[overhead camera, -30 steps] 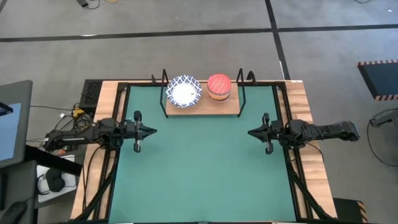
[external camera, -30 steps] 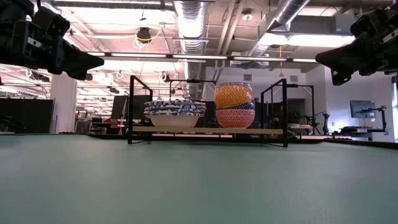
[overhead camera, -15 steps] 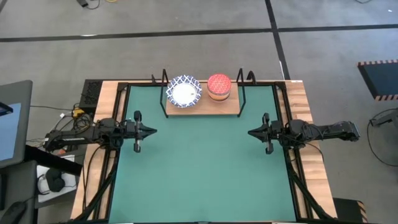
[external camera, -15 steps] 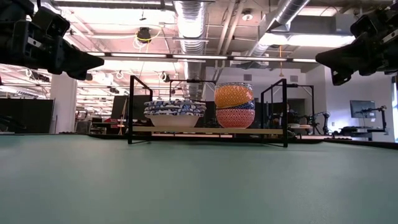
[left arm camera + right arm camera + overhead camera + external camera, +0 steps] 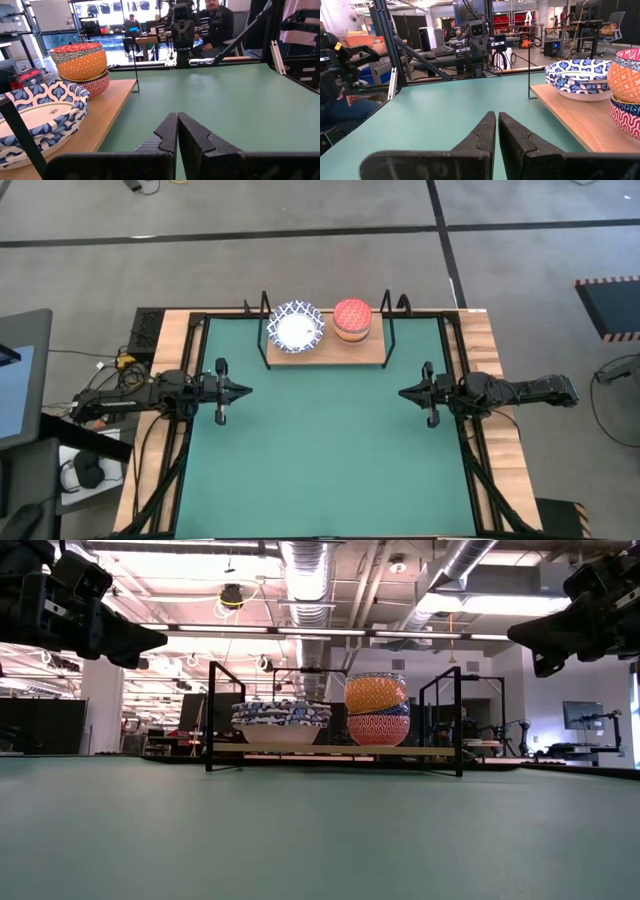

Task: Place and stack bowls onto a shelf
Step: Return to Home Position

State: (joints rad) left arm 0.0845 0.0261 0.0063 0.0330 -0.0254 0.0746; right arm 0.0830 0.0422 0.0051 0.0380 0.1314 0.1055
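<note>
Above the green mat (image 5: 320, 460) of the bench (image 5: 490, 350), the left gripper (image 5: 243, 391) hangs over the mat's left side and the right gripper (image 5: 405, 393) over its right side, tips pointing at each other and well apart. Both wrist views show the fingers pressed together with nothing between them. Farther back, at the far edge of the mat and between the two arms, stands the shelf (image 5: 378, 352), its wooden board on a black wire frame. On the board's left half sit the nested white bowls (image 5: 297, 328) with blue patterned rims. Just beside them on the right is the stack of smaller bowls (image 5: 352, 319): a red patterned one at the bottom, a blue rim above it, then a yellow-orange one, and a topmost bowl that looks red from above. Beyond the bench, a person (image 5: 215, 20) sits at a desk.
</note>
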